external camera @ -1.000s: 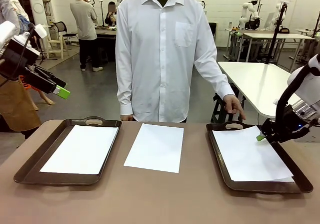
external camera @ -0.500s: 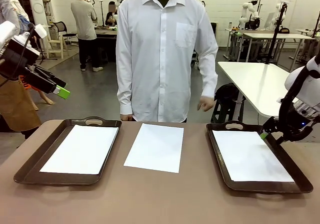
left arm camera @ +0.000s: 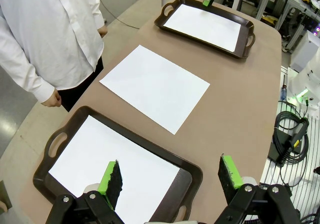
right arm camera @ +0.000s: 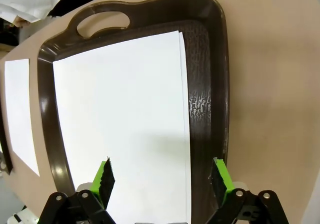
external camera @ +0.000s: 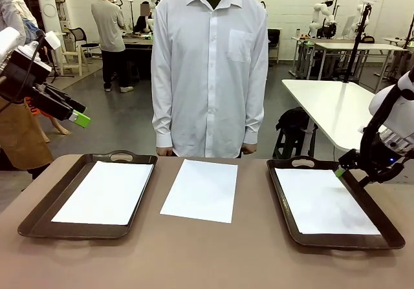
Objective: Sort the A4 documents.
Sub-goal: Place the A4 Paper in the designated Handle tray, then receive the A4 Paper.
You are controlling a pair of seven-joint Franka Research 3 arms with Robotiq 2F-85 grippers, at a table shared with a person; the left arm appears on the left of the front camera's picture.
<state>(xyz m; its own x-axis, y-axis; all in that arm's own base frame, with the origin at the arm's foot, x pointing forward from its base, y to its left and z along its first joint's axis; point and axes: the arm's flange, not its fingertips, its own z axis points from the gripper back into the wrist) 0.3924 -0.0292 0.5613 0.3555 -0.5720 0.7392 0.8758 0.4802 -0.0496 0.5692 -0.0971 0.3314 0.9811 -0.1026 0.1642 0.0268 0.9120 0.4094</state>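
At least four white A4 documents lie flat. One (external camera: pixel 103 192) is in the left dark brown tray (external camera: pixel 39 221), one (external camera: pixel 200 189) lies bare on the table's middle, and at least two are stacked in the right tray (external camera: pixel 283 202). My right gripper (external camera: pixel 341 171) hangs open just above the right tray's far right rim, holding nothing. In the right wrist view that gripper (right arm camera: pixel 162 179) looks down on the sheet (right arm camera: pixel 120 108), which shows a second paper edge along its right side. My left gripper (external camera: pixel 81 117) is open, high off the table's left, and stands over the left tray's sheet (left arm camera: pixel 90 154) in the left wrist view (left arm camera: pixel 170 176).
A person in a white shirt (external camera: pixel 210 69) stands at the far edge behind the middle sheet, arms down at the sides. Bare brown table (external camera: pixel 207 256) runs along the front, between the trays. Another white table (external camera: pixel 336 108) stands beyond at the right.
The right gripper let go of the skewed sheet's far corner and lifted back to the tray's rim. The sheet now lies square in the tray. The person's hand left the tray handle.
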